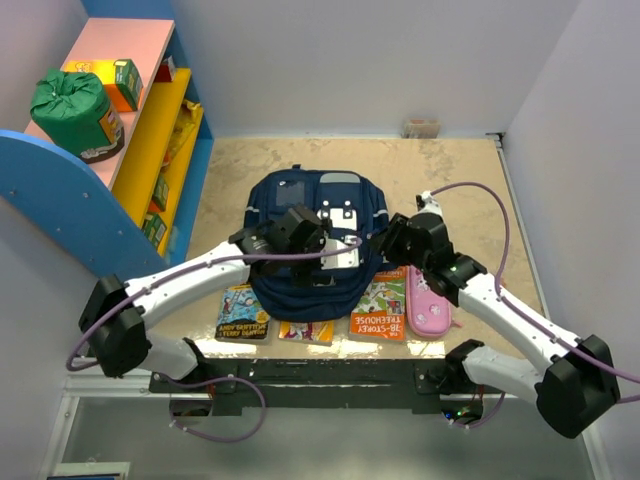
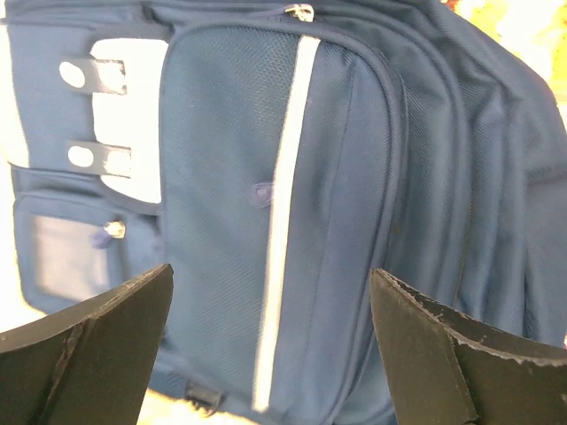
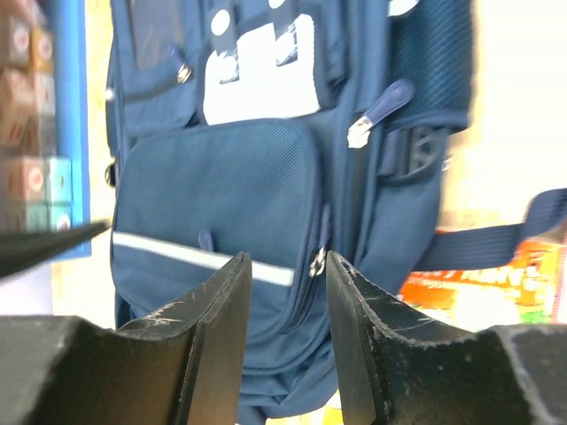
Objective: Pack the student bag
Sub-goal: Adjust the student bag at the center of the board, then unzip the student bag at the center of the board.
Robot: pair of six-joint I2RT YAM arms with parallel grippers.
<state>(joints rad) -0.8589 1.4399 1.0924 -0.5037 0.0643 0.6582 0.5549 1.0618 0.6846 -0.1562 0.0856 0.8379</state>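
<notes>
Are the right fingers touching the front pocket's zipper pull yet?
Cannot tell. Right wrist view: the zipper pull sits in the gap between the right fingers, close beside one, but contact is unclear.

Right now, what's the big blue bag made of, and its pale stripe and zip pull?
The student bag looks like woven navy fabric, maybe nylon or polyester: a fine matte weave shows. Its stripe seems smooth reflective tape, pale and flat. The zip pull looks like metal, glinting silver.
</notes>
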